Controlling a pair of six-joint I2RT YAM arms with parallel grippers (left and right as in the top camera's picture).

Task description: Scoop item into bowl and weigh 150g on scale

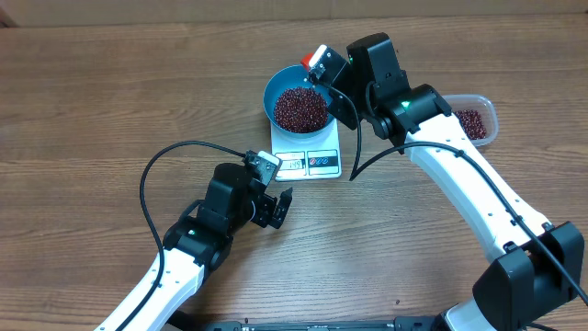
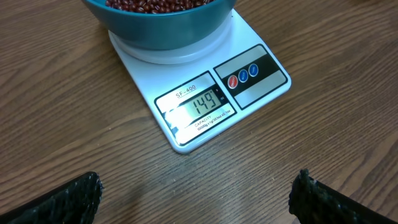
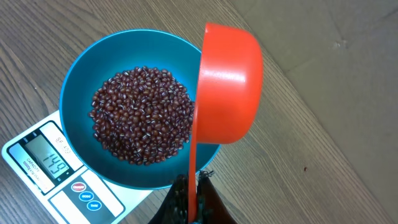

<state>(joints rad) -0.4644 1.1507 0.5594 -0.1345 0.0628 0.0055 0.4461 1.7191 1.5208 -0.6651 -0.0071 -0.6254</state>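
The blue bowl point(image 1: 276, 90) stands on the white scale point(image 1: 317, 164) and holds a heap of dark red-brown beans point(image 1: 300, 108). In the left wrist view the scale point(image 2: 143, 68) shows 149 on its display, under the bowl point(image 2: 161, 28). My right gripper point(image 3: 193, 199) is shut on the thin handle of an orange scoop point(image 3: 230, 87). The scoop is turned on its side over the right rim of the bowl point(image 3: 78, 87), beside the beans point(image 3: 143, 115). My left gripper point(image 1: 276, 207) is held open well above the table in front of the scale, its fingers point(image 2: 68, 202) wide apart with nothing between them.
At the right, behind my right arm, stands a clear plastic tub point(image 1: 485, 110) with more beans. A black cable point(image 1: 147, 179) loops left of my left arm. One stray bean point(image 3: 305, 168) lies on the wood right of the bowl.
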